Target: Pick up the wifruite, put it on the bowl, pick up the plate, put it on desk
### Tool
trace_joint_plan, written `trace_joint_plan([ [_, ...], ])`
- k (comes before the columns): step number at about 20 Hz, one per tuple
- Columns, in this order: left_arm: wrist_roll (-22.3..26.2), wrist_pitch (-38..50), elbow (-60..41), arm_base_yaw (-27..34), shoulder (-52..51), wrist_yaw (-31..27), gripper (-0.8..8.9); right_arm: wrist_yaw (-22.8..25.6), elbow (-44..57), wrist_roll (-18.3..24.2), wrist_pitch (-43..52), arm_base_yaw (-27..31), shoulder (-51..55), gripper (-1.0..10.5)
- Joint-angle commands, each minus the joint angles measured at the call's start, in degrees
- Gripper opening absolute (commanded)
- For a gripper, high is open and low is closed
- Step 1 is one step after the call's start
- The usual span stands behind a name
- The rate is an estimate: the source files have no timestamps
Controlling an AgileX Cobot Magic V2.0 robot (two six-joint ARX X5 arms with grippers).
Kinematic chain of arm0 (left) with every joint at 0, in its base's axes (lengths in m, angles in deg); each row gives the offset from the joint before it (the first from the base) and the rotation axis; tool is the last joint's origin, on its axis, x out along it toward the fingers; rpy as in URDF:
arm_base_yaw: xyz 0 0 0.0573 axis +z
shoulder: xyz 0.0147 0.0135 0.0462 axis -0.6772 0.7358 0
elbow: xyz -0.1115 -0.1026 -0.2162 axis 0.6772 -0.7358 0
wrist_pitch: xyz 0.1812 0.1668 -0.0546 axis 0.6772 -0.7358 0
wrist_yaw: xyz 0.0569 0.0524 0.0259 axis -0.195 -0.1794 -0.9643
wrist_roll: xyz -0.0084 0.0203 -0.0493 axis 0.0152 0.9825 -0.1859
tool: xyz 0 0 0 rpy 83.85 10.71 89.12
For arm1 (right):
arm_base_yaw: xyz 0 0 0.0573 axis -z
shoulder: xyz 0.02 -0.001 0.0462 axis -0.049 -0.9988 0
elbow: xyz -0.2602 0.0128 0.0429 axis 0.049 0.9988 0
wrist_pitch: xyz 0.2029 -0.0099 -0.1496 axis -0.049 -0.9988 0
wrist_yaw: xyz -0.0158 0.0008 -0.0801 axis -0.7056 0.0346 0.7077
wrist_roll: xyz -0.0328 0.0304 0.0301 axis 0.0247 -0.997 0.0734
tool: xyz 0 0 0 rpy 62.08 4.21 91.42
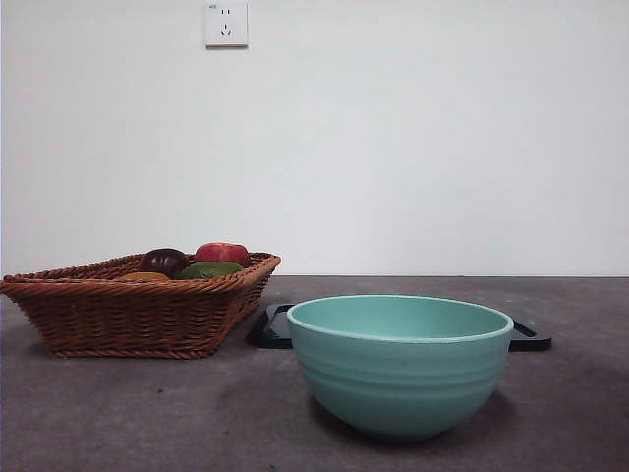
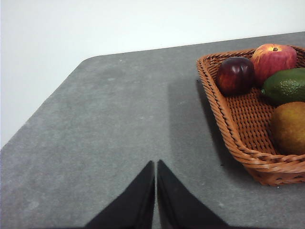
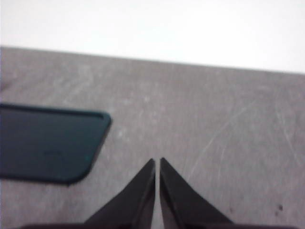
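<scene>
The wifruite [image 2: 289, 127] lies in the wicker basket [image 1: 147, 315] beside a dark purple fruit [image 2: 235, 75]; the bowl [image 1: 400, 364] stands right of the basket on the table [image 1: 147, 413]. Left fingers [image 2: 156, 167] and right fingers [image 3: 157, 164] are clenched, empty, above the table. No writing is legible.

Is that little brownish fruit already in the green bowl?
No. The wifruite lies in the wicker basket, apart from the bowl.
</scene>
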State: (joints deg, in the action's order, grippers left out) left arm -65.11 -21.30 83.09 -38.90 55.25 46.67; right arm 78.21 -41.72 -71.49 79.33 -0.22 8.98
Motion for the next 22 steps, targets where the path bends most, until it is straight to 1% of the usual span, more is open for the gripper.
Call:
trace_joint_plan([
  [1,-7.63,-0.13,-1.16,0.11,-0.09,-0.13,0.07,-1.01,0.24,-5.33,2.69,-0.11,0.15,0.0],
  [3,-13.97,-0.13,-1.16,0.11,-0.09,-0.11,0.07,-2.03,0.22,-9.33,3.04,-0.11,0.15,0.0],
  [5,-17.40,-0.09,-1.16,0.11,-0.09,-0.13,0.07,-1.60,0.20,-11.30,3.67,-0.11,0.15,0.0],
  [8,-21.00,0.33,-1.16,0.11,-0.09,-0.13,0.07,-1.22,0.20,-12.00,2.95,-0.09,0.15,0.0],
  [10,-24.26,0.39,-1.14,0.11,-0.09,-0.11,0.07,-1.40,0.20,-13.11,2.93,-0.09,0.15,0.0],
  [13,-26.82,0.83,-0.92,0.11,-0.09,-0.11,0.07,-1.42,0.17,-14.53,2.97,-0.09,0.15,0.0],
  [18,-28.92,0.90,0.39,0.11,-0.09,-0.07,0.08,-1.68,0.17,-18.10,2.97,-0.11,0.15,0.0],
  [20,-30.47,0.92,0.81,0.11,-0.09,0.87,0.08,-1.68,0.07,-20.59,3.06,-0.11,0.15,0.0],
  [22,-31.61,0.48,1.49,0.11,-0.09,2.86,0.09,-1.68,-0.57,-22.16,2.95,-0.11,0.15,0.0],
])
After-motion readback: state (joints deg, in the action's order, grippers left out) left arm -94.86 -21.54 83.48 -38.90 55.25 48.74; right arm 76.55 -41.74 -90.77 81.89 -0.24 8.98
